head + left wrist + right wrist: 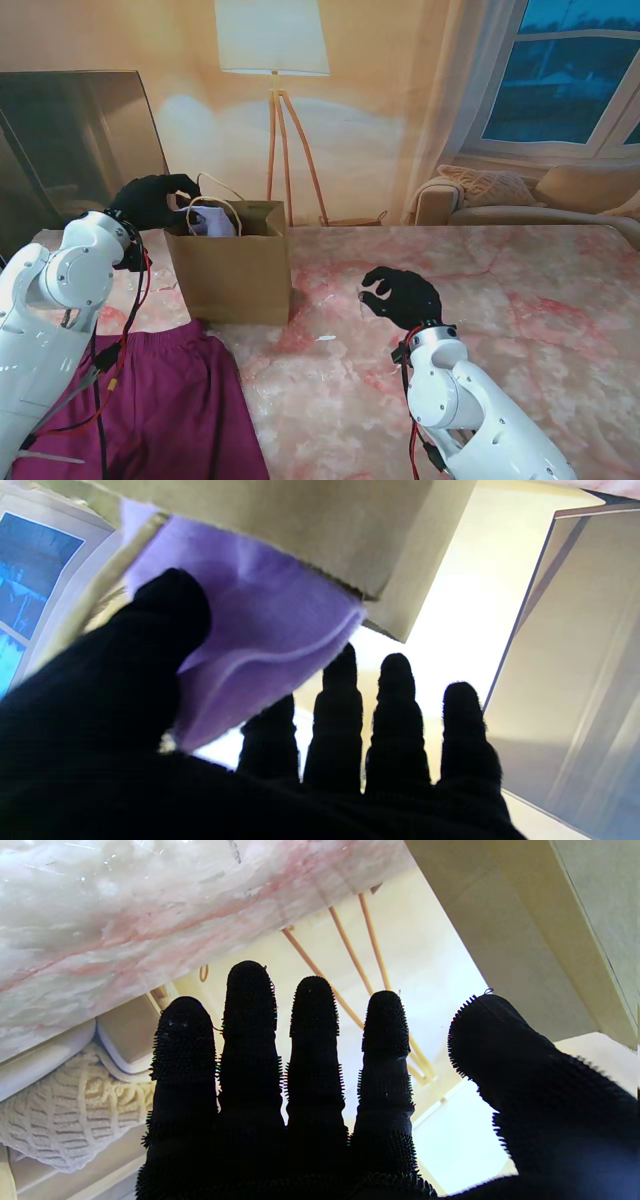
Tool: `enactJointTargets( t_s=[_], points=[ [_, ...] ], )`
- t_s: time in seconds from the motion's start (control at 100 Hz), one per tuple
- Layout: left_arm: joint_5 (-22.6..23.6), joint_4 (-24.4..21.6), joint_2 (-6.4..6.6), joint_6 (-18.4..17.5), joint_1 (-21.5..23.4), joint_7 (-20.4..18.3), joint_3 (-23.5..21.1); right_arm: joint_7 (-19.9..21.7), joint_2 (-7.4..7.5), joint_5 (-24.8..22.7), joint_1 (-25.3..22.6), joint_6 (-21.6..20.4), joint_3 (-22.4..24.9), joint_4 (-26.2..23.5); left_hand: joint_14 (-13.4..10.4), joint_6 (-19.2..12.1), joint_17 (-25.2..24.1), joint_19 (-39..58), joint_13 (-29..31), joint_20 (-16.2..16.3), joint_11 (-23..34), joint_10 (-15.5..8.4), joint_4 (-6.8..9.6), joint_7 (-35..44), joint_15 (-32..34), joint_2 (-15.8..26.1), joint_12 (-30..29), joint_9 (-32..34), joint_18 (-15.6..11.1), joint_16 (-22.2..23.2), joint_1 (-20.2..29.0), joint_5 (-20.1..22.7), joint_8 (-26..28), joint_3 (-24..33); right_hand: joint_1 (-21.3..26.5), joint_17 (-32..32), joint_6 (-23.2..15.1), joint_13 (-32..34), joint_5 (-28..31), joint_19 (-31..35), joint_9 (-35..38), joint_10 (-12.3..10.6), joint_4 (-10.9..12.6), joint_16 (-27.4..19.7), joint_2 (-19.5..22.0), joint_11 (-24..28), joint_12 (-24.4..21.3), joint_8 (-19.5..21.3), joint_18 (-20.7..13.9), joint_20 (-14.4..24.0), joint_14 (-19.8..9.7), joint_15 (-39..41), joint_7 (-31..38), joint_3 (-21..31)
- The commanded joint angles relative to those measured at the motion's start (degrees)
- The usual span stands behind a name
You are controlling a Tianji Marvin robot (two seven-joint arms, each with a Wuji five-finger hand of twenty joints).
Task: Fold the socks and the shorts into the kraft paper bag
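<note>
sock (212, 222) in bag (235, 270) (far left) | shorts (175, 405) nearer me

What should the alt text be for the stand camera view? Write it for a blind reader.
The left hand holds a lilac sock at the open top of a kraft paper bag on a marble table. Maroon shorts lie nearer to me; the right hand hovers empty.

Lit floor lamp (272, 40), window (560, 70), sofa (530, 200) behind marble table (500, 270).
</note>
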Motion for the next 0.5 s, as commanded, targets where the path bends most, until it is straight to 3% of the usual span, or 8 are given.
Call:
enactJointTargets(
  t_s=[0.0, 0.07, 0.13, 0.16, 0.21, 0.28, 0.41, 0.49],
  points=[
    [0.53, 0.23, 0.18, -0.62, -0.63, 1.17, 0.3, -0.16, -0.38, 0.08, -0.35, -0.32, -0.25, 0.32, 0.2, -4.63, 0.17, 0.34, -2.14, 0.97, 0.93, 0.82, -2.11, 6.99, -0.76, -2.77, 1.02, 0.99, -0.15, 0.63, 0.6, 1.21, 6.8, 2.41, -1.87, -0.83, -0.91, -0.9, -0.6, 0.49, -1.64, -0.82, 2.49, 0.97, 0.61, 0.66, 0.44, 0.05, -0.03, 2.19, -0.24, 1.67, -0.98, -1.05],
    [0.16, 0.54, 0.21, -1.07, -0.81, 0.92, 0.4, -0.22, -0.41, 0.25, -0.12, -0.46, -0.32, 0.78, 0.24, -8.63, -0.04, 0.37, -2.06, 0.35, 0.64, 0.47, -6.51, 8.11, -0.94, -3.18, 0.94, 2.27, 0.08, 0.17, 7.41, 8.52, 6.83, -4.91, -1.91, -0.83, -0.92, -0.92, -0.6, 0.5, -1.7, -0.83, 2.51, 0.97, 0.7, 0.62, 0.43, 0.05, -0.03, 2.18, -0.15, 1.68, -1.0, -1.11],
    [-0.84, 0.66, 0.26, -1.33, -0.9, 0.28, 0.37, -0.24, -0.45, 0.41, 0.18, -0.57, -0.42, 1.22, -0.05, -10.79, -0.71, -0.22, -2.76, -0.39, -0.25, -0.04, -3.01, 2.27, -1.54, 1.84, -0.25, 2.23, -0.25, -0.65, 15.87, 12.14, -4.05, -14.9, -2.13, -0.82, -0.93, -0.92, -0.66, 0.5, -1.63, -0.8, 2.53, 0.97, 1.11, 0.64, 0.45, 0.05, -0.07, 2.17, -0.14, 1.69, -1.03, -1.2],
    [-1.41, 0.59, 0.3, -1.36, -0.87, -0.2, 0.31, -0.24, -0.48, 0.57, 0.34, -0.66, -0.48, 1.44, -0.25, -10.53, -1.24, -0.76, -3.39, -0.64, -0.82, -0.28, -1.05, -1.95, -1.9, 5.9, -0.89, 1.74, -0.54, -0.95, 18.54, 14.32, -11.15, -15.31, -2.41, -0.88, -0.93, -0.93, -0.68, 0.47, -1.67, -0.77, 2.55, 0.97, 1.6, 0.62, 0.45, 0.05, -0.05, 2.16, -0.11, 1.7, -1.05, -1.32],
    [-2.56, 0.63, 0.4, -1.66, -0.89, -1.11, 0.18, -0.29, -0.55, 0.85, 0.62, -0.78, -0.61, 1.79, -0.51, -9.91, -2.17, -1.9, -4.3, -1.08, -1.49, -0.49, -0.16, -5.51, -2.4, 8.19, -1.9, 1.04, -1.09, -1.4, 21.04, 16.58, -18.76, -14.78, -2.68, -1.03, -0.89, -1.03, -0.64, 0.44, -1.72, -0.67, 2.65, 0.96, 2.2, 0.61, 0.46, 0.06, -0.05, 2.16, -0.06, 1.68, -1.05, -1.51],
    [-4.18, 0.53, 0.63, -1.63, -0.9, -3.03, 0.02, -0.44, -0.64, 1.09, 0.92, -0.91, -0.78, 2.18, -0.8, -9.57, -3.78, -3.79, -6.13, -1.63, -1.84, -0.45, 1.09, -6.33, -3.1, 11.55, -2.67, -0.35, -1.91, -1.9, 22.23, 17.69, -22.72, -14.92, -2.86, -1.07, -0.79, -1.08, -0.62, 0.52, -1.73, -0.7, 2.8, 0.97, 2.84, 0.63, 0.48, 0.06, -0.07, 2.19, -0.12, 1.7, -1.06, -1.6],
    [-8.69, 0.8, 0.8, -0.94, -0.95, -5.62, -0.08, -0.75, -0.78, 1.46, 1.12, -1.04, -1.0, 2.5, -1.43, -7.14, -6.89, -9.03, -10.07, -1.72, -2.84, 0.83, 3.36, -11.24, -4.65, 18.03, -3.85, -4.11, -4.26, -2.59, 18.0, 16.72, -25.96, -19.24, -3.26, -1.19, -0.77, -1.18, -0.64, 0.54, -1.81, -0.59, 3.02, 0.98, 3.63, 0.62, 0.48, 0.04, -0.06, 2.2, 0.01, 1.75, -1.14, -1.88],
    [-10.84, 0.99, 0.82, -0.46, -0.88, -6.64, -0.1, -0.88, -0.82, 1.6, 1.1, -1.08, -1.06, 2.61, -1.66, -4.47, -7.1, -14.31, -11.69, 0.29, -3.06, -0.41, 5.69, -15.39, -5.53, 27.27, -4.13, -5.67, -5.11, -2.7, 13.93, 17.45, -24.53, -32.66, -3.39, -1.2, -0.82, -1.23, -0.51, 0.57, -1.8, -0.58, 3.12, 0.98, 3.85, 0.63, 0.49, 0.05, -0.06, 2.21, 0.04, 1.75, -1.12, -1.96]
  ],
)
